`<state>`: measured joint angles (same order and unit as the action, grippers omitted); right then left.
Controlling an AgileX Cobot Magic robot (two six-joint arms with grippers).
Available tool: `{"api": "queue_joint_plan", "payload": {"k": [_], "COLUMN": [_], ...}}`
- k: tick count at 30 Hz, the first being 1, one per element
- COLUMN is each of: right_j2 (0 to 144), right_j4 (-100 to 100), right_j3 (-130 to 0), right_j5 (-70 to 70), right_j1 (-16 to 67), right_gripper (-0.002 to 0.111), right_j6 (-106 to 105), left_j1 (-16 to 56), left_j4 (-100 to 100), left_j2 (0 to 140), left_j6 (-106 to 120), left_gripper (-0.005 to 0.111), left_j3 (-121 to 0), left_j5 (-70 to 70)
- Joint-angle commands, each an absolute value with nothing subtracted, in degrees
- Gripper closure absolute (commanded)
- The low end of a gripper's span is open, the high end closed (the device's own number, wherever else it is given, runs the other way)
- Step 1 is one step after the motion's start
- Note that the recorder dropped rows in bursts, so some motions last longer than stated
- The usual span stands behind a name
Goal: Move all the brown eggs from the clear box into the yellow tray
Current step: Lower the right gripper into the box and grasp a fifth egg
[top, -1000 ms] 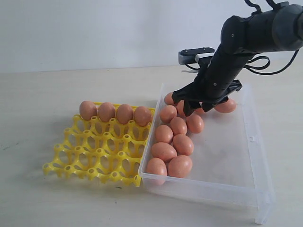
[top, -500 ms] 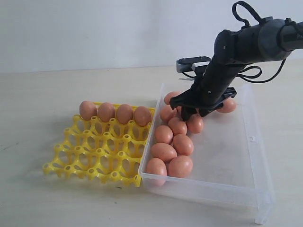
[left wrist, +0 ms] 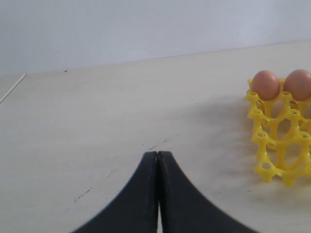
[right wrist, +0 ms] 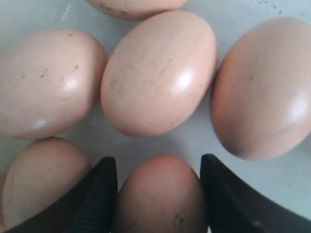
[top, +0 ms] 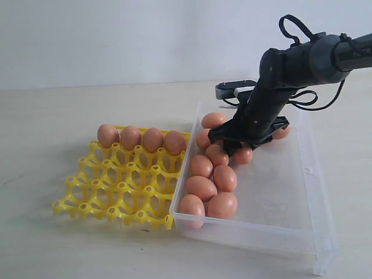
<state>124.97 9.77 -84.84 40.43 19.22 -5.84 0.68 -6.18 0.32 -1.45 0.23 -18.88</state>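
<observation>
While the right end effector (top: 235,148) is reaching down into the clear box (top: 279,195), the brown eggs (top: 201,165) are showing as smooth, matte orange-brown ovals. They are all much alike, and a few are carrying tiny dark specks and a soft highlight in the right wrist view. About ten are lying loose in the box, most crowding along its left wall from the near corner toward the far one. One is sitting apart to the right, half hidden behind the arm (top: 302,58). Four others (top: 142,139) are sitting upright in the far row of the yellow tray (top: 110,195), which is resting on the counter (top: 58,110) left of the box.

The right end effector is standing about half open, its fingers (right wrist: 99,194) straddling a single egg (right wrist: 158,194) that is lying among the others. The pads are sitting right at its sides, and whether they are pressing it I cannot tell. The left end effector (left wrist: 158,155) is pointing across bare counter, its jaws pressed fully together.

The box's left wall is running close against the tray's right edge. The right half of the box floor is lying bare, the tray's nearer rows of cups are standing open, and free counter is stretching away on the left and near sides.
</observation>
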Motion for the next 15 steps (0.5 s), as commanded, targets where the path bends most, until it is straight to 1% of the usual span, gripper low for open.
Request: {"api": "queue_joint_plan", "payload": {"k": [1,2,3,9,15], "right_j2": [124.77,124.28,123.83,118.19,108.6], "right_j4": [10.59,10.59,10.59,10.23,10.59], "right_j3": [-85.1,-85.1,-84.99,-81.96,-72.46], "right_j5": [40.56,40.44,40.01,34.15,22.69], "right_j1": [19.27,19.27,19.27,19.31,21.89], "right_gripper": [0.091,0.102,0.108,0.108,0.108], "right_j6": [-6.56,-7.56,-8.29,-9.35,-9.35], "left_j1": [0.61,0.61,0.61,0.61,0.61], "left_j4": [-5.8,-5.8,-5.8,-5.8,-5.8], "left_j2": [0.0,0.0,0.0,0.0,0.0], "left_j6": [-1.7,-1.7,-1.7,-1.7,-1.7], "left_gripper": [0.107,0.107,0.107,0.107,0.107], "left_j3": [0.0,0.0,0.0,0.0,0.0], "left_j5": [-18.09,-18.09,-18.09,-18.09,-18.09]}}
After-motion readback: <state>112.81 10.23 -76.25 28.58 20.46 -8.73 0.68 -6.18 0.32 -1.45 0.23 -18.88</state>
